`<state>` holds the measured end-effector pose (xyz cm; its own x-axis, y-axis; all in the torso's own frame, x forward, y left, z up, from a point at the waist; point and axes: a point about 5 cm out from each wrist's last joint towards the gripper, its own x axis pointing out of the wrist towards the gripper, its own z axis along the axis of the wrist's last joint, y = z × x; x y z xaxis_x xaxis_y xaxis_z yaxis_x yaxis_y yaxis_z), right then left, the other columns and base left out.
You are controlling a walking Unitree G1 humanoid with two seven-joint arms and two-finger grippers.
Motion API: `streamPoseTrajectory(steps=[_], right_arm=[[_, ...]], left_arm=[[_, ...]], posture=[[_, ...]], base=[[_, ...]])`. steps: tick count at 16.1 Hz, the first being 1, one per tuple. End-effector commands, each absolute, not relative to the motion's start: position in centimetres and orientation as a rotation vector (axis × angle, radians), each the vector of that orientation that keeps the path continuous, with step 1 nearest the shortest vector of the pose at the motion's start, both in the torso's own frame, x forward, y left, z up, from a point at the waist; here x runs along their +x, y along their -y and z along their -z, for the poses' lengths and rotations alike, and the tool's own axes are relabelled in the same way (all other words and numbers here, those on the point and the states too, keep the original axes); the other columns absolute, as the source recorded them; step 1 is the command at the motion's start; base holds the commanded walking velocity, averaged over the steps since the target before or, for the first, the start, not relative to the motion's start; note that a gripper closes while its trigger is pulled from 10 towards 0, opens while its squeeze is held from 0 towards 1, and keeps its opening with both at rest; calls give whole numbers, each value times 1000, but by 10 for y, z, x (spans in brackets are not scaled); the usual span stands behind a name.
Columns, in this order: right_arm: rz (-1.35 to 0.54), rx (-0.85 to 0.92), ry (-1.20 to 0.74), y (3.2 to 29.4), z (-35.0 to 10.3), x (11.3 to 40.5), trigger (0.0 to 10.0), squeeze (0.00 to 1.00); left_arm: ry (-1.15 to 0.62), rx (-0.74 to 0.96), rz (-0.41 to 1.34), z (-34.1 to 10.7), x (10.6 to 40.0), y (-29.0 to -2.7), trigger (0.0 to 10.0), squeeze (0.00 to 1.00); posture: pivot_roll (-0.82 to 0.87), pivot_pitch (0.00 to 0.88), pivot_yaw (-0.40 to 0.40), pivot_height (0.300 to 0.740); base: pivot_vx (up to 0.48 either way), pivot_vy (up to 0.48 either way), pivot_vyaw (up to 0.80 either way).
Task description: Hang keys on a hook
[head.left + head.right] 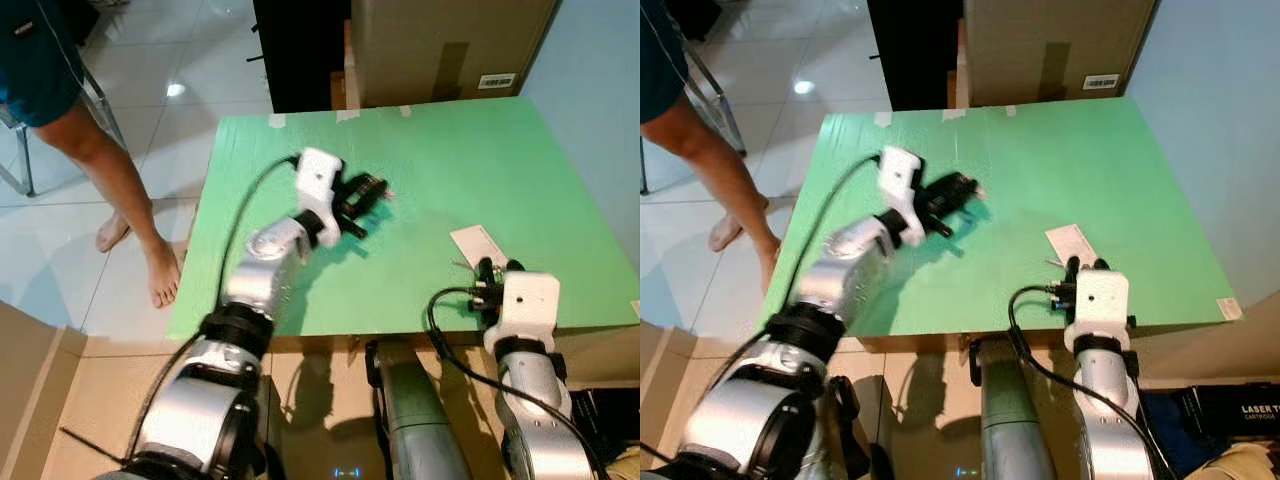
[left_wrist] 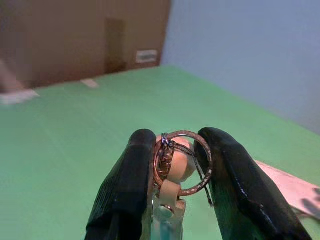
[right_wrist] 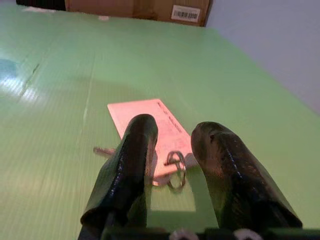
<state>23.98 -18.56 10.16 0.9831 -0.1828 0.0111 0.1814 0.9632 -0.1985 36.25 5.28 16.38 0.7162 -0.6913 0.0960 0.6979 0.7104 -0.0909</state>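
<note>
My left gripper (image 1: 372,188) hovers over the middle of the green table (image 1: 450,140), shut on a metal key ring (image 2: 183,133) that carries a peach bead and a pale fob. Near the front right edge, my right gripper (image 1: 497,267) rests low with its fingers apart. A pale pink card (image 3: 145,115) lies on the table just beyond them. A small metal loop (image 3: 176,170) at the card's near end sits between the two fingers, and a thin metal piece (image 3: 102,150) pokes out beside it.
A person's bare legs (image 1: 120,190) stand on the tiled floor left of the table, by a chair leg. A cardboard box (image 1: 450,45) and a dark cabinet (image 1: 300,50) stand behind the table. A blue wall runs along the right side.
</note>
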Motion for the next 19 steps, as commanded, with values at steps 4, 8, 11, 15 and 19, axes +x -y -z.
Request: streamPoseTrajectory(steps=[4,8,11,15,19], right_arm=[[160,-185,7,183,-104,249,10000,0],[148,-175,82,178,-121,259,10000,0],[174,-169,183,177,-148,265,10000,0],[190,-184,214,180,-155,269,10000,0],[198,-201,183,186,-146,271,10000,0]], left_arm=[[108,-112,612,-169,362,-94,0,0],[163,-105,561,-173,347,-104,0,0],[186,-93,483,-169,330,-118,0,0],[173,-24,225,-152,325,-159,0,0],[142,11,217,-140,313,-155,0,0]], posture=[[-264,102,73,556],[-233,86,68,556],[-226,75,70,556],[-215,52,58,556],[-205,48,47,556]], base=[[0,0,0],[0,0,0],[0,0,0],[0,0,0],[0,0,0]])
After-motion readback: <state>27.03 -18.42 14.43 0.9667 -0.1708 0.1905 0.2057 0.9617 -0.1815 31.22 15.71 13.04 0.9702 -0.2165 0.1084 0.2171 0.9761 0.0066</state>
